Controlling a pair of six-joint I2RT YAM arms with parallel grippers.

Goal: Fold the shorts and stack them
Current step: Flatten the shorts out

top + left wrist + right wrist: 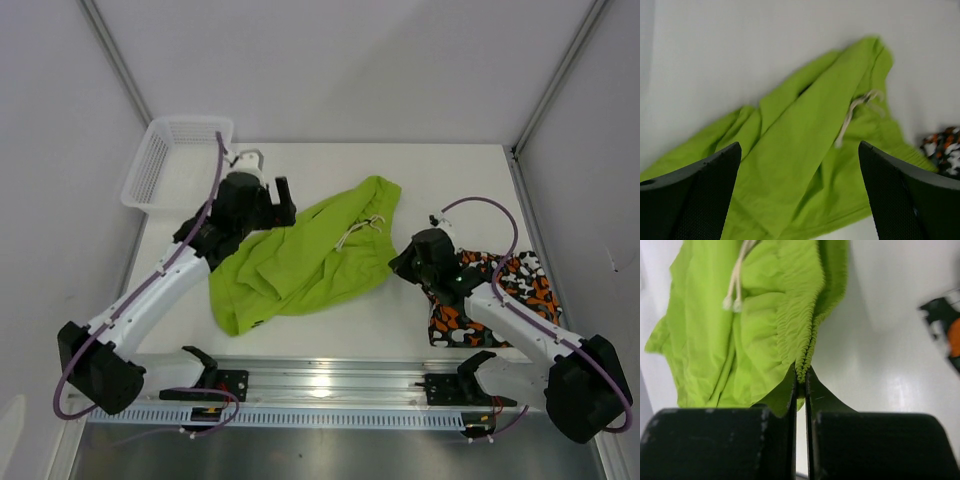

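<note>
right pincer [801,381] is clamped tight on the gathered waistband [797,325] of the lime green shorts [300,262], at the edge nearest the right arm. left pincer [799,150] hangs wide open over the other side of the same pair, gripping nothing, with green cloth below the gap. the green pair lies rumpled mid-table [440,180], layers overlapping, drawstring [735,287] loose on top. the camouflage shorts [528,280] lie flat and folded at the right edge, partly under the right arm. so by my read it's early days for the green pair: it's being spread flat, no fold made in it, nothing stacked. next call looks like the left pincer dropping onto a hem or far waistband corner and closing, then both drawing apart to flatten the cloth. the catch: bunched thin layers, easy to pinch two at once. the white basket [180,160] sits at the far left corner, well apart from both pairs.
</note>
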